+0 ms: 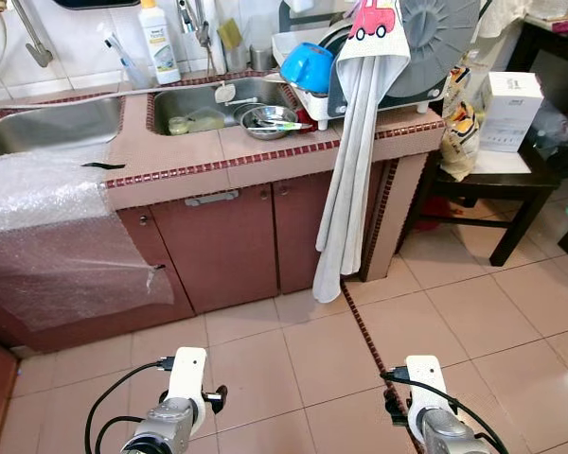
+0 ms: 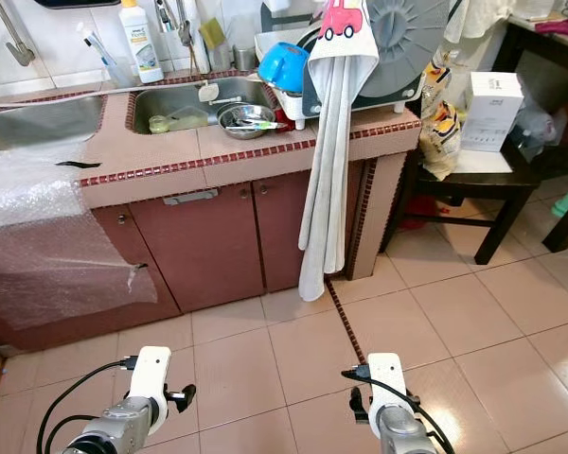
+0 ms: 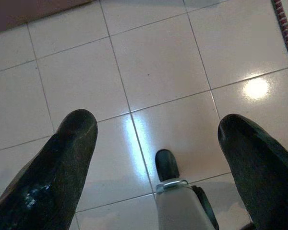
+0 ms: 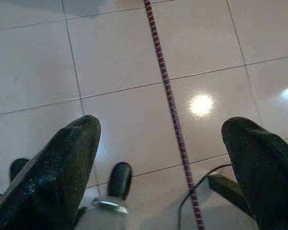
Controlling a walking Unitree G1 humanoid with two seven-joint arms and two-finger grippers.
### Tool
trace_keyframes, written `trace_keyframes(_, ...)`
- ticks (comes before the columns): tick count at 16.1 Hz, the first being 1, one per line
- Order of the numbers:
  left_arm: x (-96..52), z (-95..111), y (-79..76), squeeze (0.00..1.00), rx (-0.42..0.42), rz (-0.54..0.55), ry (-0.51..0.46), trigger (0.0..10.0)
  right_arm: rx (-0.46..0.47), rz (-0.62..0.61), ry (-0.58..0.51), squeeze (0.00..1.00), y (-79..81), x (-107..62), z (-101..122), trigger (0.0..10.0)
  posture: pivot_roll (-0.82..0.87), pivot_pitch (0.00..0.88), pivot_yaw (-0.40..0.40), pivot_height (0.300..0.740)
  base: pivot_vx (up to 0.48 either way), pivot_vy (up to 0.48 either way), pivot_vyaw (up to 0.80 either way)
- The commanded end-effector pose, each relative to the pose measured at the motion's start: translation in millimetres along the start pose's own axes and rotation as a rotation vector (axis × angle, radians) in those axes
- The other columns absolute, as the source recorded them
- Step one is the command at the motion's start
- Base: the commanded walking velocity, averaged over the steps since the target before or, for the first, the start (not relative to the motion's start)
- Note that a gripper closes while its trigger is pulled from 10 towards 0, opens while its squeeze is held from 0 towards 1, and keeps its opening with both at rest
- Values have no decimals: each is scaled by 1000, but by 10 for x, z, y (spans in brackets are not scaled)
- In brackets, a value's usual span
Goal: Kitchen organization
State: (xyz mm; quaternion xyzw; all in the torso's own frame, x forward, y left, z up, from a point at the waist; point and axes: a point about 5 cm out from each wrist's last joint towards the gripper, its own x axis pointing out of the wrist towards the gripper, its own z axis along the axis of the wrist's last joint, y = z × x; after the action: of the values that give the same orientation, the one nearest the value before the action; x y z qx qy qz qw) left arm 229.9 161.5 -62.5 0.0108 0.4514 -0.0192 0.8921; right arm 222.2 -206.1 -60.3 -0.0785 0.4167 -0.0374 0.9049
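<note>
both claws (image 3: 156, 139) (image 4: 161, 139) spread, aimed floorward; towel (image 1: 352, 161) hangs vertical.

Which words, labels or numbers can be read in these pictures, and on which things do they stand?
No text can be read.
White bottle behind the sink: label too blurred.
White box on the dark side table: print too small.
Hanging towel: a red car picture, no words.

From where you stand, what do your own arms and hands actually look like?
Each arm is silver-grey metal ending in a white block at the wrist, with a thin black cable looping off it. The left gripper and the right gripper each have two long black fingers, thick, rounded at the tips, slightly scuffed and glossy.
</note>
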Motion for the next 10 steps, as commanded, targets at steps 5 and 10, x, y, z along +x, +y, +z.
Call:
trace_keyframes(5,-8,15,66,0,31,5,-25,10000,-49,9,3,0,58,-3,-19,10000,-46,0,67,740,0,0,320)
trace_keyframes(10,-10,99,107,0,85,-10,-57,10000,-54,-11,27,0,78,-22,-119,10000,-43,0,93,740,0,0,320)
